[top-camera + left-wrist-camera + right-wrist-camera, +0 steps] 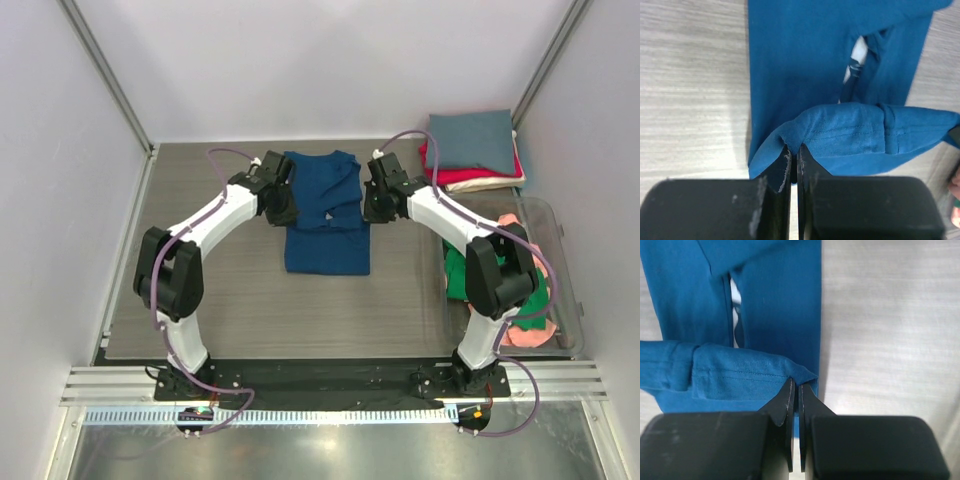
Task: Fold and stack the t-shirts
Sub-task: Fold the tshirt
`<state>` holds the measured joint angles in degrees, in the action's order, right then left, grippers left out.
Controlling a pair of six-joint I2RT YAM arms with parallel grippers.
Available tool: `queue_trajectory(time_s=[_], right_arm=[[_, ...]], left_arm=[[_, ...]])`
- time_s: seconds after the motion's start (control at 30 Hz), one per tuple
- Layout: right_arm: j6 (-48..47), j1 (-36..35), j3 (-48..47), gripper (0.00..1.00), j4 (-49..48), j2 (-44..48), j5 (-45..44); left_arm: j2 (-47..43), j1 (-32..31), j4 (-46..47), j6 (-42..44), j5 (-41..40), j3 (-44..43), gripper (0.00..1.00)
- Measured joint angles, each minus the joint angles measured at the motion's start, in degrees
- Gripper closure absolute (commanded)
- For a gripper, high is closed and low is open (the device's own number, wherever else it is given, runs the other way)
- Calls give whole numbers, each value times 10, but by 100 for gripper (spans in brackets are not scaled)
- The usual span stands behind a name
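The left gripper (794, 148) and right gripper (795, 383) are each pinched shut on a hem corner of the navy t-shirt (327, 250). The hem spans crosswise between them. The shirt's length runs far-to-near down the middle of the table (230, 300), equally close to both arms.

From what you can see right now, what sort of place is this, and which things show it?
Most likely a robot test cell, not a home: a left arm and right arm bolted down beside a metal rail, plain white panels walling in the table, and t-shirts in a clear bin and a folded stack.
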<state>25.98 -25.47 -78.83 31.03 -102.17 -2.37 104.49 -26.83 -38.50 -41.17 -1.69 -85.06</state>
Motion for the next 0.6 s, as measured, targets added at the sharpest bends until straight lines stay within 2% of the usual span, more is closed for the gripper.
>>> queue_trajectory(time_s=[0.2, 0.23, 0.3, 0.33, 0.37, 0.43, 0.47, 0.6], right_arm=[[-9, 16, -57, 99, -5, -71, 29], [-11, 19, -69, 95, -6, -85, 33], [-13, 24, -92, 83, -6, -112, 41], [-15, 28, -107, 53, -5, -128, 46], [-13, 32, -123, 39, -2, -141, 50], [-16, 45, -165, 20, 5, -171, 57], [-16, 53, -189, 18, 10, -183, 61], [-22, 82, -289, 16, 31, -215, 68]], left_arm=[[61, 24, -2, 12, 8, -44, 96], [69, 27, -2, 12, 10, -51, 94], [93, 37, -9, 15, 18, -74, 79], [107, 43, -13, 18, 21, -88, 65], [124, 50, -22, 23, 24, -110, 49], [160, 64, -41, 30, 34, -162, 41], [183, 72, -59, 32, 40, -203, 36], [253, 102, -116, 46, 50, -365, 34]])
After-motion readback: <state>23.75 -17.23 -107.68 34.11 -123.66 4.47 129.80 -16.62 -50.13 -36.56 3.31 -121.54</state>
